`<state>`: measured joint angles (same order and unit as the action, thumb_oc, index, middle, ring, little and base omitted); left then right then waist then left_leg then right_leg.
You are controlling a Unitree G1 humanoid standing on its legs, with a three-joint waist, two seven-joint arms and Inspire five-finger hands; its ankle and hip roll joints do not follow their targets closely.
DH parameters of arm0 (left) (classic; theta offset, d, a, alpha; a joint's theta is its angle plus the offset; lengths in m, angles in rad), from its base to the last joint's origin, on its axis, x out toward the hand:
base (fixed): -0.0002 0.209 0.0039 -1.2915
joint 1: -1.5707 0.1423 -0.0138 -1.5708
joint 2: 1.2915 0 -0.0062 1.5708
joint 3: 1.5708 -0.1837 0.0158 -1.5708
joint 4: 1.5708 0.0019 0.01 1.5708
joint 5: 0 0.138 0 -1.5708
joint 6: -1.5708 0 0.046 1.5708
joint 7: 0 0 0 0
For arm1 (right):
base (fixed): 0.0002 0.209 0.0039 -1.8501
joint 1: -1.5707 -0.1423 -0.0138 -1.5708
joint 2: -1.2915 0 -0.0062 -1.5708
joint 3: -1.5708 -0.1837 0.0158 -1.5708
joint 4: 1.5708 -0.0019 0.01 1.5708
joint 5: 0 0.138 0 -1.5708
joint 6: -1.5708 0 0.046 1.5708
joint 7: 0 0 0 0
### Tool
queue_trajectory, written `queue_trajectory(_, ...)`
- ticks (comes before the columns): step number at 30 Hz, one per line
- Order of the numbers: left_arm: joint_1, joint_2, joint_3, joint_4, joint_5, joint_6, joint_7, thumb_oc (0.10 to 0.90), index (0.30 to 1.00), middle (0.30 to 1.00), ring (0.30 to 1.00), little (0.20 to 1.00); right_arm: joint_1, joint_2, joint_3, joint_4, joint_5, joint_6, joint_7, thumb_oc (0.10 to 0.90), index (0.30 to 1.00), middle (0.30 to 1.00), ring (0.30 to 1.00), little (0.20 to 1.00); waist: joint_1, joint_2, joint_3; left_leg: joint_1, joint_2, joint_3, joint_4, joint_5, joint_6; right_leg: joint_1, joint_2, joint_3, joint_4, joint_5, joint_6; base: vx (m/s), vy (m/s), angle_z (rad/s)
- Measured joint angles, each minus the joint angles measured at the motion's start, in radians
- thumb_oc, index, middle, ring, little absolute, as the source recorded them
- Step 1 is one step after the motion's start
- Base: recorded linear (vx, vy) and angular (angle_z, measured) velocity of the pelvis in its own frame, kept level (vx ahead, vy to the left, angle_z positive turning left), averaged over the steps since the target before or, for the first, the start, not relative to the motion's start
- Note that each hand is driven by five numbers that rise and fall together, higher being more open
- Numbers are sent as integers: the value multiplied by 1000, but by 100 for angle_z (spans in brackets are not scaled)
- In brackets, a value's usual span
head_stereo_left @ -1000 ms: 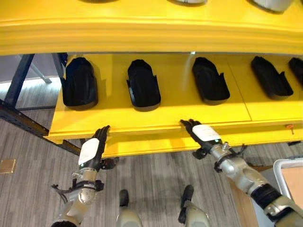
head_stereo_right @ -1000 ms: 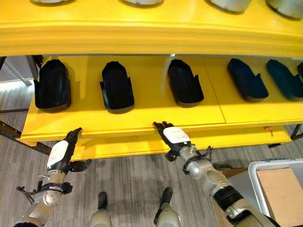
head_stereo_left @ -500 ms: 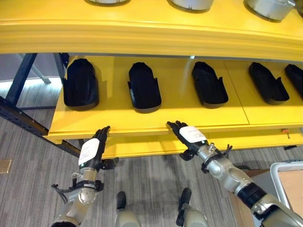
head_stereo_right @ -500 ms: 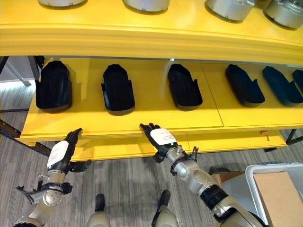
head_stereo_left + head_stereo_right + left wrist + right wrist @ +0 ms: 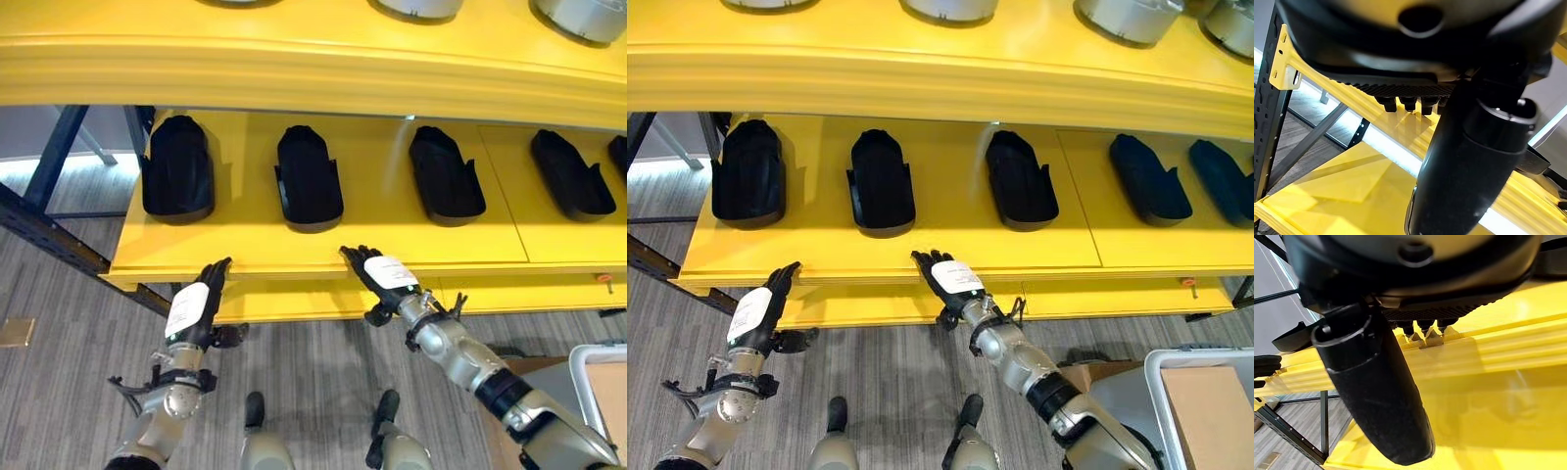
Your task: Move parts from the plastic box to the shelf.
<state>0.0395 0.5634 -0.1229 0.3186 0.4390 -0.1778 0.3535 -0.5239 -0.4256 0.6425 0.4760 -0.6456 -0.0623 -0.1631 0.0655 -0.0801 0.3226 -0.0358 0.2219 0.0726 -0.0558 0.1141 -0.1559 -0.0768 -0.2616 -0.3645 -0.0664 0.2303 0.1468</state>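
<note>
Both hands at the shelf edge, nothing held

The left hand [image 5: 196,305] and right hand [image 5: 380,276] are seen with straight fingers just off the front edge of the yellow shelf [image 5: 392,250]. Black parts [image 5: 309,176] lie beyond them, long axes running front to back. The plastic box [image 5: 1205,387] is shown more fully in the right eye view, nearer the right hand.

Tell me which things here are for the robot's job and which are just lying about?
For the job:
- yellow shelf
- black parts on it
- plastic box
- left hand and right hand, empty

Just lying about:
- silver pots above
- cardboard sheet
</note>
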Motion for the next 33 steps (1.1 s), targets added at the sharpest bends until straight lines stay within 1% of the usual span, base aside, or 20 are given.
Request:
queue_trajectory(3, 0, -1, 0, -11, 0, 0, -6, 900, 1000, 1000, 1000, 1000, -5, 0, 3, 0, 0, 3, -20, 900, 1000, 1000, 1000, 1000, 9, 12, 8, -3, 0, -4, 0, -2, -2, 3, 1, -4, -6, 0, 0, -3, 7, 1)
queue_trajectory(9, -8, 0, 6, -24, 0, 1, -9, 900, 1000, 1000, 1000, 1000, -36, 1, 16, -6, 0, 7, -19, 900, 1000, 1000, 1000, 1000, 18, 21, 21, -18, 0, -20, 5, -5, -5, 6, 2, -19, -12, 0, 3, -15, 23, 7)
queue_trajectory(13, -8, 0, 8, -52, -1, 4, 0, 900, 1000, 1000, 1000, 1000, -67, 19, 25, -6, 0, 7, -19, 900, 1000, 1000, 1000, 1000, 23, 21, 50, -20, 0, -26, 15, -11, -5, 15, 1, -27, -12, -3, 6, -8, 13, 5)
queue_trajectory(25, -6, -1, 7, -59, -1, 3, 8, 900, 1000, 1000, 1000, 1000, -90, 45, 60, -6, 0, 7, -10, 900, 1000, 1000, 1000, 1000, 26, 22, 57, -22, 0, -27, 20, -15, -6, 14, 0, -29, -9, -8, 6, 0, 0, 0)
queue_trajectory(29, -8, -1, 7, -59, -1, 3, 8, 900, 1000, 1000, 1000, 1000, -108, 49, 90, -6, 0, 7, -3, 900, 1000, 1000, 1000, 1000, 26, 22, 58, -25, 0, -29, 23, -17, -6, 14, 0, -30, -9, -8, 6, 0, 0, 0)
queue_trajectory(33, -8, -1, 7, -61, -1, 3, 8, 900, 1000, 1000, 1000, 1000, -108, 62, 91, -6, 1, 6, -1, 900, 1000, 1000, 1000, 1000, 26, 23, 59, -32, 0, -31, 33, -21, -7, 14, -1, -32, -9, -8, 6, 0, 0, 0)
